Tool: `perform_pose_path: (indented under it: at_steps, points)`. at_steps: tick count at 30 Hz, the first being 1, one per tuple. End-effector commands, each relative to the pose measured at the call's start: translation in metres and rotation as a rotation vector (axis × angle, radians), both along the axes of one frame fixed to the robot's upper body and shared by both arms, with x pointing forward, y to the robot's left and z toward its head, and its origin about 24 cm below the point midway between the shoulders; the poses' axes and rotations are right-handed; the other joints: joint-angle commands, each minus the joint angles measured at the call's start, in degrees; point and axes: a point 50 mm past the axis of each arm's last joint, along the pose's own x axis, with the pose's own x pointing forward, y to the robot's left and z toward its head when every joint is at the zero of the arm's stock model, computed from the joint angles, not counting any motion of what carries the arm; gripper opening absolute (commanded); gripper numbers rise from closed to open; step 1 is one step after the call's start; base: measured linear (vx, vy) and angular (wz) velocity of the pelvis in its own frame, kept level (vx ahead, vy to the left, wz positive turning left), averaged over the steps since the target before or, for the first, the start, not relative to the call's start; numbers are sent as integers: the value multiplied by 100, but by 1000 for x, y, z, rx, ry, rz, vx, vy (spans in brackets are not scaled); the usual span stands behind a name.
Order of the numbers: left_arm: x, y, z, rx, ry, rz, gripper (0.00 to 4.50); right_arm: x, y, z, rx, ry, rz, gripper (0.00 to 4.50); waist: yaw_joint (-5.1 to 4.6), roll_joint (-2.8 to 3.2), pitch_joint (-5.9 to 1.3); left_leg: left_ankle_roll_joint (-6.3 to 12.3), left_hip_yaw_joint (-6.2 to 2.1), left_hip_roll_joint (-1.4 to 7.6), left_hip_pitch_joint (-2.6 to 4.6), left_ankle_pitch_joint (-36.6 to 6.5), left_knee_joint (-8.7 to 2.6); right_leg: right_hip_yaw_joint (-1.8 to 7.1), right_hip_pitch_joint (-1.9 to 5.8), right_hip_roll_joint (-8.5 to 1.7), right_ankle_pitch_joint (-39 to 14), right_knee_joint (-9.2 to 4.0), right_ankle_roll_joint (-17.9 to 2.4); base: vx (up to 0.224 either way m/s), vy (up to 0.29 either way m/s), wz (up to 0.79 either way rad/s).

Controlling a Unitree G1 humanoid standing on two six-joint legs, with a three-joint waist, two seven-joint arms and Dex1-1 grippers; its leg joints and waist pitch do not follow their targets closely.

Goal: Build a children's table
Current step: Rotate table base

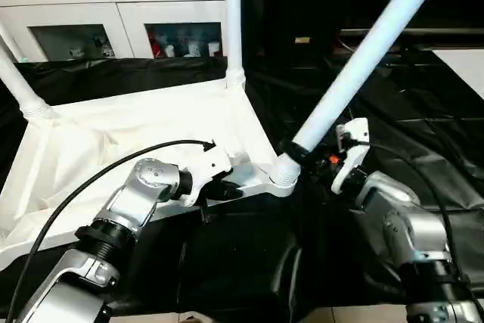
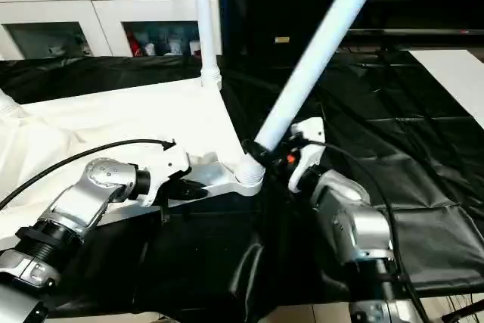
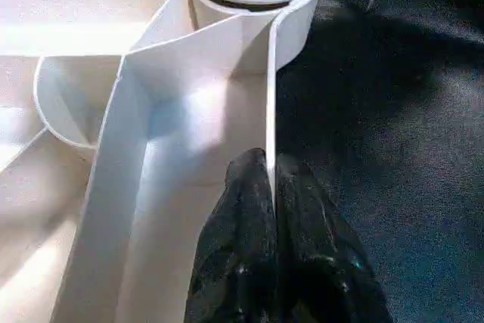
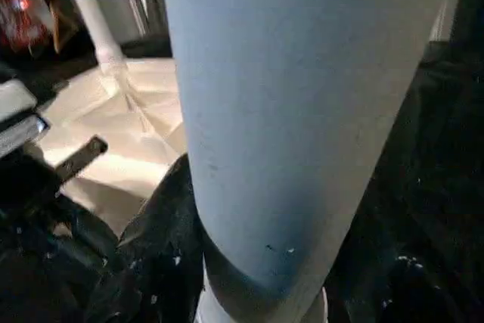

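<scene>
In the left eye view, the white tabletop (image 1: 113,149) lay upside down on a worktop covered with a black cloth (image 1: 393,119). Its rim pointed up. One leg (image 1: 233,17) stood straight up from the far corner socket. Another leg (image 1: 19,81) rose from the corner at the left edge. A third leg (image 1: 363,58) leaned up and to the right from the near corner socket (image 1: 283,175). The left gripper (image 1: 219,187) was at the near rim, just beside that socket. The right gripper (image 1: 306,153) was at the bottom of the leaning leg. Behind the worktop stood a white cabinet (image 1: 113,13) with glass doors.

In the right eye view, the same things showed. The right arm (image 2: 348,221) reached in from the right, with its gripper against the low end of the leaning leg.

In the left wrist view, the jaws of the left gripper were closed tight on the thin rim (image 3: 270,104) of the tabletop, with one black finger (image 3: 234,255) on each side of it. The ribbed end of the leg sat in the round socket just past them.

In the right wrist view, the leaning leg (image 4: 295,111) was very close. A black finger (image 4: 162,225) pressed against its side. The jaws looked clamped on the leg.
</scene>
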Motion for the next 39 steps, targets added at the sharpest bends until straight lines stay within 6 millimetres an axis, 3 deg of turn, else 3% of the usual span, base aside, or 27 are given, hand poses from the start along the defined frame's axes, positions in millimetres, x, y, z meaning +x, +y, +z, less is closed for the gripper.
perform_pose_path:
  at_steps: [1, 6, 9, 10, 12, 16, 21, 23, 26, 30, 35, 39]
  points:
    - [7, 5, 6, 20, -35, 43, 0, -8, 13, -18, -74, 79, 67, 183, -1, -24, -355, 64, -107, 273, 41, -1306, -449, 268, 270, -404, -1767, -484, -971, 0, 0, 0]
    - [8, 7, 6, 28, -40, 45, 0, -2, 19, -20, -154, 107, 122, 183, -15, -76, -332, 66, -103, 263, 52, -1428, -455, 269, 253, -413, -2139, -520, -919, 0, 0, 0]
    - [8, 8, 6, 30, -43, 46, 0, -2, 21, -23, -200, 154, 165, 183, -36, -61, -314, 41, -116, 266, 51, -1547, -466, 270, 252, -417, -2366, -540, -833, 0, 0, 0]
    - [8, 8, 6, 31, -43, 48, 0, -2, 21, -25, -214, 177, 182, 183, -47, -150, -315, 54, -106, 265, 48, -1528, -467, 271, 253, -409, -2406, -553, -800, 0, 0, 0]
    - [8, 9, 6, 30, -44, 51, 0, -4, 20, -27, -233, 206, 203, 183, -26, -98, -322, 62, -114, 277, 57, -1471, -466, 282, 237, -426, -2396, -538, -800, 0, 0, 0]
    - [7, 9, 6, 28, -44, 57, 0, -1, 20, -34, -285, 239, 213, 183, -29, -128, -339, 9, -113, 289, 58, -1505, -479, 279, 235, -418, -2027, -507, -898, 0, 0, 0]
    - [6, 10, 5, 28, -40, 55, 0, 5, 22, -38, -281, 254, 207, 183, -81, -146, -311, -58, -124, 270, 76, -1873, -489, 269, 216, -429, -2556, -569, -806, 0, 0, 0]
    - [5, 11, 5, 33, -36, 47, 0, 5, 23, -40, -285, 258, 219, 183, -101, -149, -295, -70, -141, 268, 99, -2006, -496, 261, 199, -438, -2976, -613, -655, 0, 0, 0]
    - [5, 11, 5, 40, -30, 38, 0, 4, 24, -41, -281, 263, 244, 183, -118, -158, -303, -67, -152, 277, 88, -1989, -507, 266, 199, -432, -2943, -613, -628, 0, 0, 0]
    - [1, 13, 6, 48, -2, -7, 0, 3, 24, -41, -268, 255, 315, 183, -151, -135, -311, -57, -155, 285, 83, -2047, -511, 269, 201, -430, -2711, -587, -753, 0, 0, 0]
    - [-1, 15, 7, 48, 10, -25, 0, 6, 20, -40, -275, 248, 333, 183, -151, -164, -332, 21, -124, 291, 59, -1741, -503, 285, 239, -423, -2158, -527, -979, 0, 0, 0]
    - [0, 17, 8, 52, 7, -21, 0, 10, 17, -40, -291, 240, 328, 183, -153, -172, -319, 36, -118, 294, 64, -1731, -504, 283, 233, -424, -2200, -531, -1027, 0, 0, 0]
